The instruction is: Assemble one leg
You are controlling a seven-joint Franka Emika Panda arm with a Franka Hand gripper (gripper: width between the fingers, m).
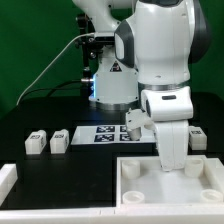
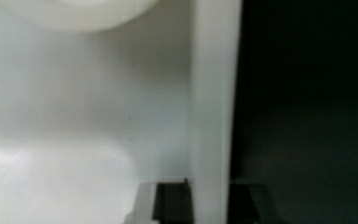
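Note:
Two legs [image 1: 37,142] [image 1: 60,141], small white tagged blocks, stand side by side on the black table at the exterior view's left. A third leg [image 1: 198,136] stands at the right, behind the arm. My gripper [image 1: 173,160] points straight down at the back wall of the large white tray-like part [image 1: 135,164], far from the left legs. In the wrist view my gripper [image 2: 211,205] has its dark fingertips [image 2: 167,207] on either side of that upright white wall [image 2: 215,100], closed against it. The tray's floor [image 2: 69,120] fills one side.
The marker board [image 1: 105,133] lies flat between the left legs and my arm. The third small white tagged block [image 1: 136,122] sits beside the arm. A white rail [image 1: 12,178] runs along the front left. The robot base [image 1: 110,85] stands behind.

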